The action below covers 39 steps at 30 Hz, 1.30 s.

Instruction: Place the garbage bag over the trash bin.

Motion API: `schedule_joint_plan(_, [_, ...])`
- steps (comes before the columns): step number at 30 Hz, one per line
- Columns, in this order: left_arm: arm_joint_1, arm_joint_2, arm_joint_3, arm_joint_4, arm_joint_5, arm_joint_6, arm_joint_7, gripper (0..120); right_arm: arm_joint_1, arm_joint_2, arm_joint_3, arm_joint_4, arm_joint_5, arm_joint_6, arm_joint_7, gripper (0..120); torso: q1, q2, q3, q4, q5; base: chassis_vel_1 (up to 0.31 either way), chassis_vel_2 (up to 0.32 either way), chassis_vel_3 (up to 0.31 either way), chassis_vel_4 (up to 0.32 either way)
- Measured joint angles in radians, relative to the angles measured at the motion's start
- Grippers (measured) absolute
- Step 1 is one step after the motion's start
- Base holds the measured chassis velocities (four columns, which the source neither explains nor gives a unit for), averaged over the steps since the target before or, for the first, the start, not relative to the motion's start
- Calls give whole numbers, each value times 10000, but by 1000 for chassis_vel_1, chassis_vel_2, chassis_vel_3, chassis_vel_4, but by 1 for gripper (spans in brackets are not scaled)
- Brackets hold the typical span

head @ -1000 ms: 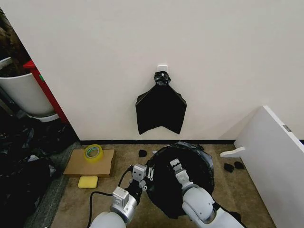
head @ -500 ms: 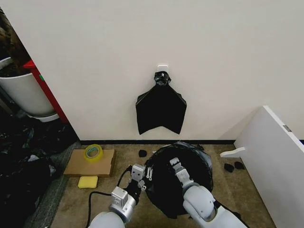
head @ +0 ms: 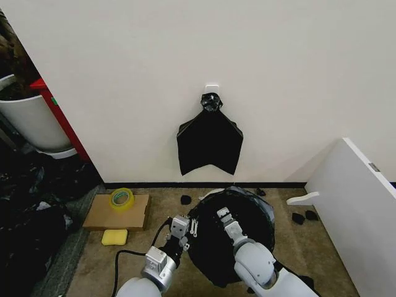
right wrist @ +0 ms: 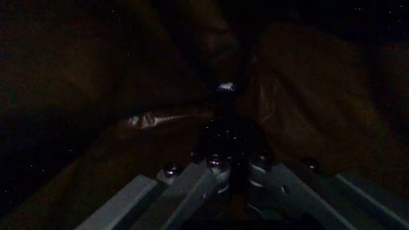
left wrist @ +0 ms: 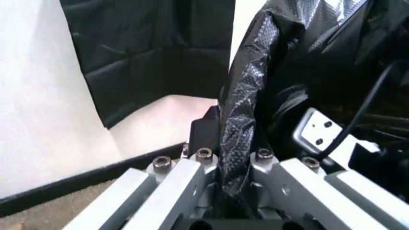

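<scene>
Garbage bag (head: 232,238) draped over trash bin on floor below wall. Left gripper (left wrist: 223,165) clenched on bag's left edge; right gripper (head: 221,214) inside the mouth, pinching film. Thin, slippery, tear-prone plastic: best held by bunched rim

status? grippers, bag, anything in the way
Left gripper shut on the garbage bag at its left rim. Right gripper shut on the bag's inside. Bag draped over bin. Nothing in the way.
</scene>
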Motion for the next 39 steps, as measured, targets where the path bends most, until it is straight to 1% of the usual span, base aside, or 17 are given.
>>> schedule_joint_plan(3, [-64,-77,68,210,165,-68,-20,0,-64,12,-31,194,36,-11,-3,0,0,0,0,-1,-1,0,0,0,0])
schedule_joint_plan(8, [-83,-114,210,253,382,-126,1,0,-5,145,-162,160,-5,-51,-3,0,0,0,0,-1,-1,0,0,0,0])
schedule_joint_plan(15, [44,-43,219,175,534,-216,34,0,64,267,-109,-523,-312,67,35,0,0,0,0,0,0,0,0,0,0])
schedule_joint_plan(19, [57,-44,218,174,580,-238,37,0,14,270,-102,-429,-307,79,66,0,0,0,0,0,0,0,0,0,0])
schedule_joint_plan(24, [37,-105,257,236,600,-246,40,0,-129,270,-194,36,-285,66,74,0,0,0,0,-1,-1,0,0,0,0])
schedule_joint_plan(35, [198,-67,118,180,680,-305,104,0,-54,328,-178,-144,-279,218,72,0,0,0,0,0,1,0,0,0,0])
schedule_joint_plan(37, [90,-171,-23,331,441,-305,60,0,-160,287,-176,146,-211,220,62,0,0,0,0,0,0,0,0,0,0])
schedule_joint_plan(39, [-121,-315,-217,465,-79,-172,-72,0,-325,226,-172,567,-119,223,-2,0,0,0,0,-1,0,0,0,0,0])
